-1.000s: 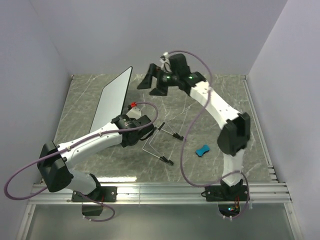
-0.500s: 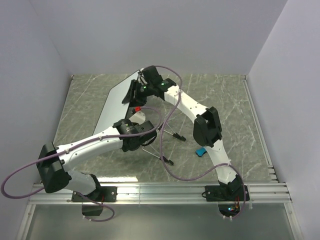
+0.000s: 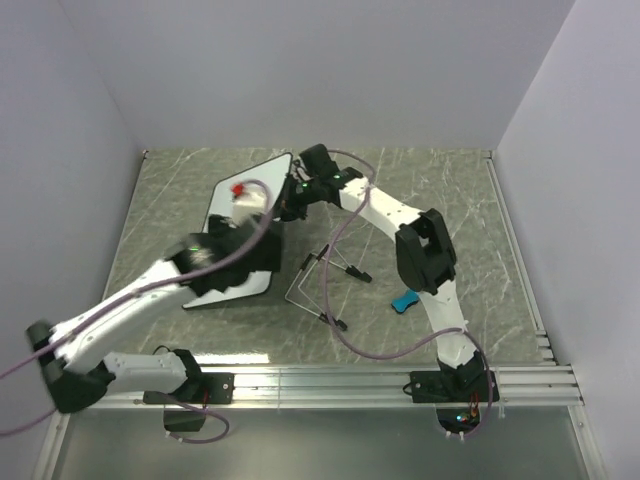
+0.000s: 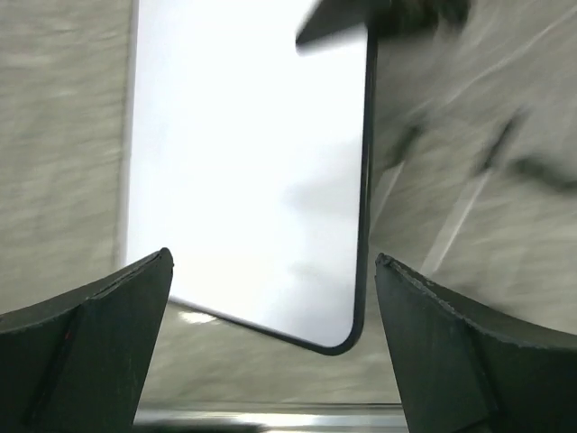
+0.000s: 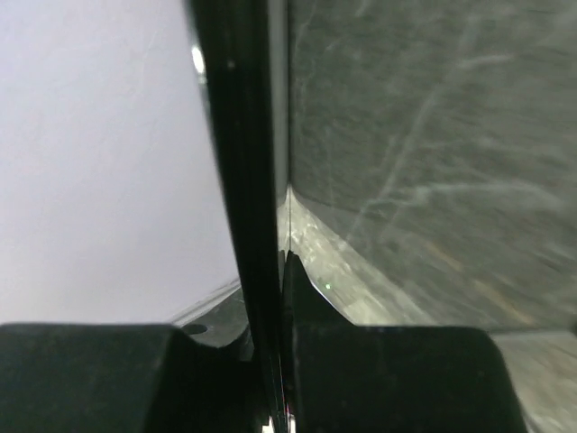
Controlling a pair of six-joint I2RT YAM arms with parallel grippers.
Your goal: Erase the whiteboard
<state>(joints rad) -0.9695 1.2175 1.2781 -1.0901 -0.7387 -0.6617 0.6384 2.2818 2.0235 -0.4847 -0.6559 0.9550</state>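
The whiteboard [image 3: 262,172] leans back from the table, its near edge low, and its face looks blank where it shows. My right gripper [image 3: 296,188] is shut on the board's far right corner. In the right wrist view the black frame [image 5: 236,135] runs straight into the right gripper [image 5: 281,262]. My left gripper [image 3: 240,235] hovers blurred over the middle of the board. In the left wrist view the left gripper [image 4: 270,262] stands open with nothing between its fingers, above the whiteboard's [image 4: 243,162] near right corner.
The black wire stand [image 3: 322,288] lies on the marble table to the right of the board, apart from it. A small blue eraser [image 3: 405,300] rests further right, near the right arm. Walls close in the left, back and right sides.
My right gripper swung left to the board's far corner and shut on it. My left gripper let go of the board, opened and rose. The board tilted and came lower.
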